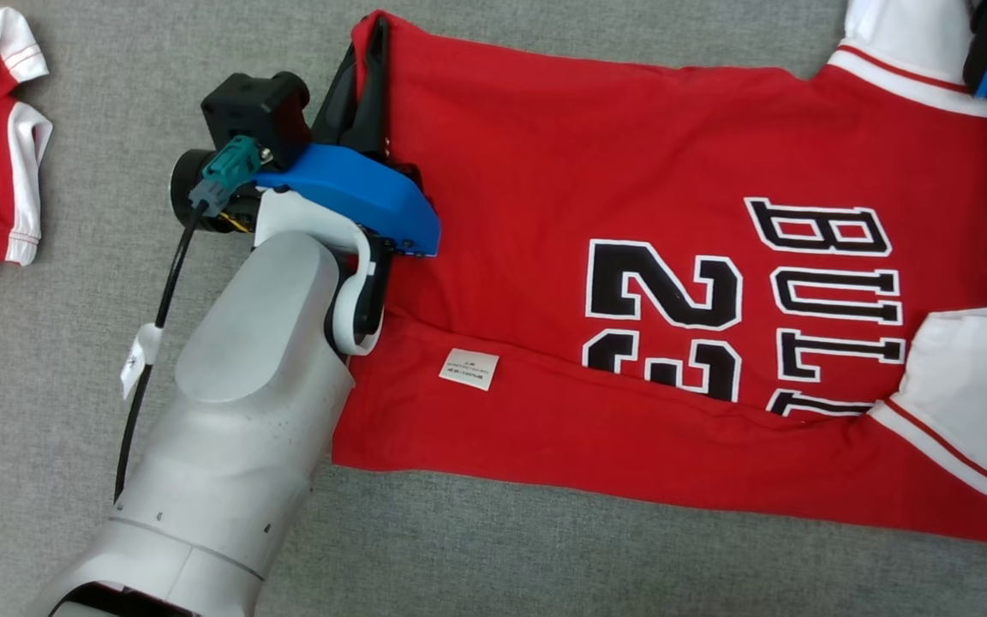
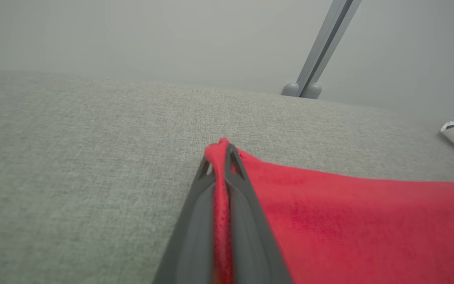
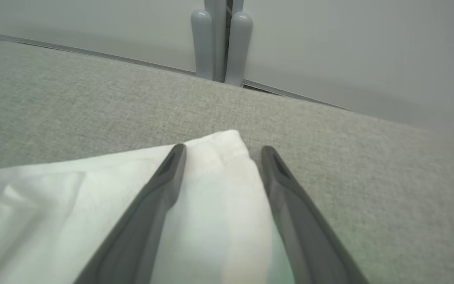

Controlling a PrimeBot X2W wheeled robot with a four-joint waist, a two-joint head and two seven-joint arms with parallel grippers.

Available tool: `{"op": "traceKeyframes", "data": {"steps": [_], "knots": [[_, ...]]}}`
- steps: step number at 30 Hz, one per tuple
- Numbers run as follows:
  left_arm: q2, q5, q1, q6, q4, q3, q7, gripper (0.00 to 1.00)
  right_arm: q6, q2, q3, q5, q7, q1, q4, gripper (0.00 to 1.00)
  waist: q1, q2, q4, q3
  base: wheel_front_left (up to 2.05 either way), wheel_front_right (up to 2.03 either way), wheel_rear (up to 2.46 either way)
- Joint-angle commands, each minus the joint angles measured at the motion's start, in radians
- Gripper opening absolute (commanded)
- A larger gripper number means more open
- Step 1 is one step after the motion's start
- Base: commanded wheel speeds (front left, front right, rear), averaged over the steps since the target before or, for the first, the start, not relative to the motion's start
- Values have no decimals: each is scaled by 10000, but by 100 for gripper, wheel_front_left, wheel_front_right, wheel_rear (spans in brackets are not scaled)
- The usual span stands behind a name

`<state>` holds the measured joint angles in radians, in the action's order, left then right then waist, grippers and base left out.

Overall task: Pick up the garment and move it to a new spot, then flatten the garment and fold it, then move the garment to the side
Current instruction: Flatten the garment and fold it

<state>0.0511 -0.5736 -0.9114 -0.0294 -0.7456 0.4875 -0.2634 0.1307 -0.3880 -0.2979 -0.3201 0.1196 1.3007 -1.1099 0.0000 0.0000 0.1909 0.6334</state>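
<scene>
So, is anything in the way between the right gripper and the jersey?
Nothing visible. The right gripper is open, fingers either side of the white sleeve of the jersey; the left gripper is shut on its red corner.

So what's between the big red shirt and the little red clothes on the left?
Head view: mostly bare grey surface, with the left arm and its black cable crossing it.

A grey woven surface [image 1: 545,557] is lying flat under even, soft light. Behind it a plain pale wall [image 2: 132,31] is rising. A grey post [image 3: 219,39] is standing against that wall on two rounded feet, with a thin strip [image 3: 93,53] running along the wall's base.
</scene>
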Motion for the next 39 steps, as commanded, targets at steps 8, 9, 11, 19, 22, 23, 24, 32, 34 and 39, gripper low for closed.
{"op": "traceKeyframes", "data": {"steps": [8, 9, 11, 19, 22, 23, 24, 32, 34, 39], "knots": [[-11, -9, -140, -351, 283, 0, -20, 0, -4, -206, -95, 238, -600, 300, -516, 0, 0, 0, 1, 48, 0, 0, 0], [-10, 76, -125, -392, 364, -124, -20, 0, -4, -210, -13, 249, -894, 369, -510, 0, 0, 0, -25, 41, 0, 0, 0], [-2, 283, -72, -443, 576, -388, -20, 0, -2, -233, 167, 283, -1524, 527, -493, 0, 0, 0, -90, 40, 0, 0, 0], [2, 1239, 383, -443, 1101, -1570, -22, 0, -2, -105, 885, 208, -3522, 403, -707, 0, 0, 0, -503, -208, 0, 0, 0], [5, 1557, 639, -328, 1002, -1944, -20, 0, -1, 118, 937, -18, -3761, -39, -451, 0, 0, 0, -725, -415, 0, 0, 0], [-4, 1675, 733, -278, 985, -2079, -20, 0, -1, 200, 924, -119, -3803, -203, -281, 0, 0, 0, -816, -509, 0, 0, 0], [3, 1798, 803, -239, 985, -2174, -20, 0, -1, 243, 907, -210, -3823, -363, -73, 0, 0, 0, -895, -587, 0, 0, 0], [53, 2783, 1814, 217, 1308, -3237, -20, 0, -1, 358, 1211, -1548, -3858, -2913, 3146, 0, 0, 0, -1557, -1293, 0, 0, 0], [56, 2983, 2130, 325, 1359, -3436, -22, 0, -1, 303, 1375, -1851, -3861, -3711, 3883, 0, 0, 0, -1658, -1548, 0, 0, 0], [90, 3385, 2845, 561, 1322, -3694, -21, 0, -1, 451, 1811, -2268, -3861, -5390, 5020, 0, 0, 0, -1880, -2126, 0, 0, 0]]}}
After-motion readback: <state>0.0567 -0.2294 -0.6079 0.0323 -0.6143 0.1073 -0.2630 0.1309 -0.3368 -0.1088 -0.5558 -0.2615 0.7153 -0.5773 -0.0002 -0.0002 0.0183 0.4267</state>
